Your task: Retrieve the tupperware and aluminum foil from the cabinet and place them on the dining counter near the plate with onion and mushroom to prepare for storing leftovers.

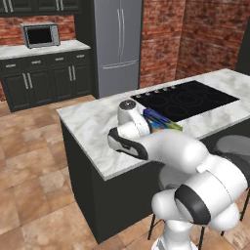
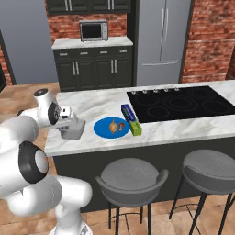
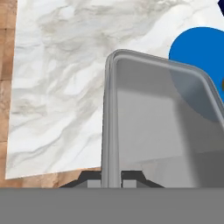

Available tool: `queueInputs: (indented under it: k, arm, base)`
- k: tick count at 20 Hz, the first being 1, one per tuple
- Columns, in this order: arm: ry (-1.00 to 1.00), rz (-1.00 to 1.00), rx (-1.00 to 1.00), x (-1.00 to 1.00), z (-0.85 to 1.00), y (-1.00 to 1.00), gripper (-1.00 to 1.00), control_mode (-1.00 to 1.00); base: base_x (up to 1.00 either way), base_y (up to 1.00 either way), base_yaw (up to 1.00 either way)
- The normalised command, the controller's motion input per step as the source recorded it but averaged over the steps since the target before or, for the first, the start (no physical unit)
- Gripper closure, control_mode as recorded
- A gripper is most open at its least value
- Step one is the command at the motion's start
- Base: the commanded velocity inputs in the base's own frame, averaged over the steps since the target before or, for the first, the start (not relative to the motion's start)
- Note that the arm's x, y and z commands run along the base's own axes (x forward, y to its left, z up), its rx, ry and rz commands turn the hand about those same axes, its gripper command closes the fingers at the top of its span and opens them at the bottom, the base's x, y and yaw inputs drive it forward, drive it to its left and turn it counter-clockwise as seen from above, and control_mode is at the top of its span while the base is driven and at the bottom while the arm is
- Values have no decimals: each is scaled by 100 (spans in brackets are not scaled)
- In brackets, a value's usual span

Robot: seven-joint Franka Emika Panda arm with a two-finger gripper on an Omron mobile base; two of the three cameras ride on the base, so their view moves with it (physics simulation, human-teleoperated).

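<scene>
Tupperware (image 2: 73,129): clear greyish tub, held at the gripper (image 3: 112,180) just above the near left part of the dining counter (image 2: 92,108). In the hand view its rim runs down between the two dark fingertips (image 3: 93,178), which close on that wall; most of each finger is hidden behind the grey band along the frame's lower edge. The tub's right side runs out of that frame. Whether its base touches the marble cannot be told.

Plate (image 2: 111,127): bright blue, flat on the counter just right of the tub. In the hand view, part of it is seen through the clear plastic (image 3: 192,48). It carries an onion (image 2: 113,126) and a small brown item, too small to identify with certainty.

Aluminum foil (image 2: 131,119): blue carton with green end, lying on the marble beside the plate's right edge, between plate and cooktop (image 2: 183,103). In the left base view the arm covers the plate and the near end of the carton (image 1: 163,121).

Stools (image 2: 131,176): two, at the counter's near side.
</scene>
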Motion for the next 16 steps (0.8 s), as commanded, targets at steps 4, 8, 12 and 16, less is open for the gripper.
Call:
queueInputs:
  k: [4, 8, 12, 16]
  arm:
    - [0, 8, 0, 63, -42, 2, 100, -100]
    - [0, 7, 0, 60, -45, 6, 100, -100]
    - [0, 6, 0, 57, -49, 12, 100, -100]
    - [0, 2, 0, 64, -41, 15, -100, -100]
  base:
    - [0, 0, 0]
    - [0, 0, 0]
    - [0, 0, 0]
    - [0, 0, 0]
